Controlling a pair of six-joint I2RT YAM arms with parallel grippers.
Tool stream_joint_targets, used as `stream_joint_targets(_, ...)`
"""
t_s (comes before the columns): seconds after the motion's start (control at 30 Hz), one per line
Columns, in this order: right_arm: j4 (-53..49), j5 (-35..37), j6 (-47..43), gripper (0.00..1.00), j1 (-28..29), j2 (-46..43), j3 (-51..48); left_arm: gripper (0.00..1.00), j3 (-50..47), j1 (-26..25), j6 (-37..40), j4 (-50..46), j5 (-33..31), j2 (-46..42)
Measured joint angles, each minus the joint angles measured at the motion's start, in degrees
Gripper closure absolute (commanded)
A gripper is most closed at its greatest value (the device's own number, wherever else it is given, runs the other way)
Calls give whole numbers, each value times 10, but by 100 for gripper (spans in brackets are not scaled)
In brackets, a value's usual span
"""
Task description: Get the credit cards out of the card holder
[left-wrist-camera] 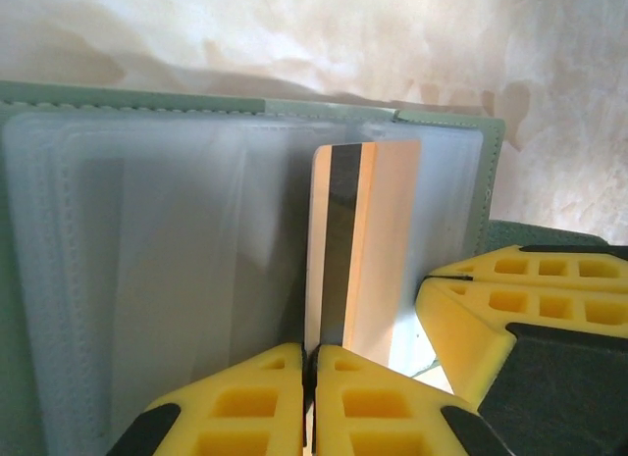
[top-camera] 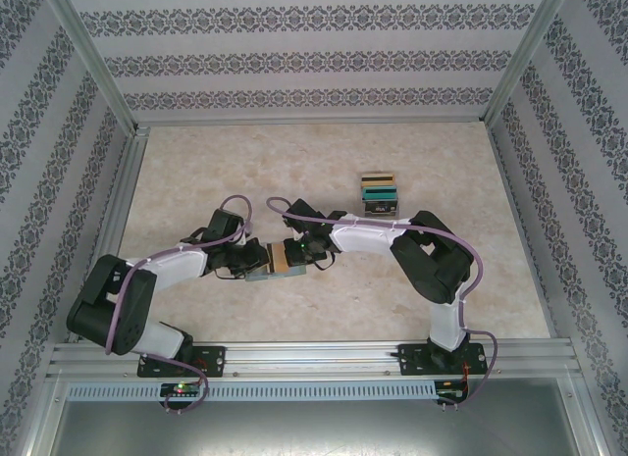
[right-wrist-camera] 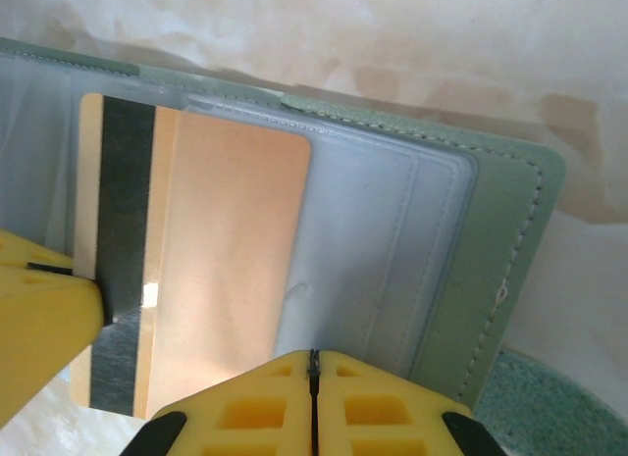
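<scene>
The grey-green card holder [top-camera: 261, 271] lies open on the table between both arms, its clear pockets [left-wrist-camera: 147, 270] facing up. A gold credit card [left-wrist-camera: 378, 240] with a dark stripe sticks partway out of a pocket. My left gripper [left-wrist-camera: 312, 350] is shut on this card's near edge. My right gripper [right-wrist-camera: 314, 356] is shut on the clear pocket page of the card holder [right-wrist-camera: 500, 250], just right of the gold card [right-wrist-camera: 226, 260]. A left finger [right-wrist-camera: 39, 314] shows over the card's stripe. Other credit cards [top-camera: 379, 193] lie stacked on the table further back and to the right.
The tabletop [top-camera: 196, 172] is pale marbled, fenced by aluminium rails [top-camera: 314, 356] and patterned walls. The right arm's elbow [top-camera: 432, 255] bends out to the right of the card stack. Both grippers sit almost tip to tip over the holder.
</scene>
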Motion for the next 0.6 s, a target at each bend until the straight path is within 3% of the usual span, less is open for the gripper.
stream_joint_targets(0.6,1,0,-4,85,0,-1,0,91,-10,10,8,-127,-48,-160)
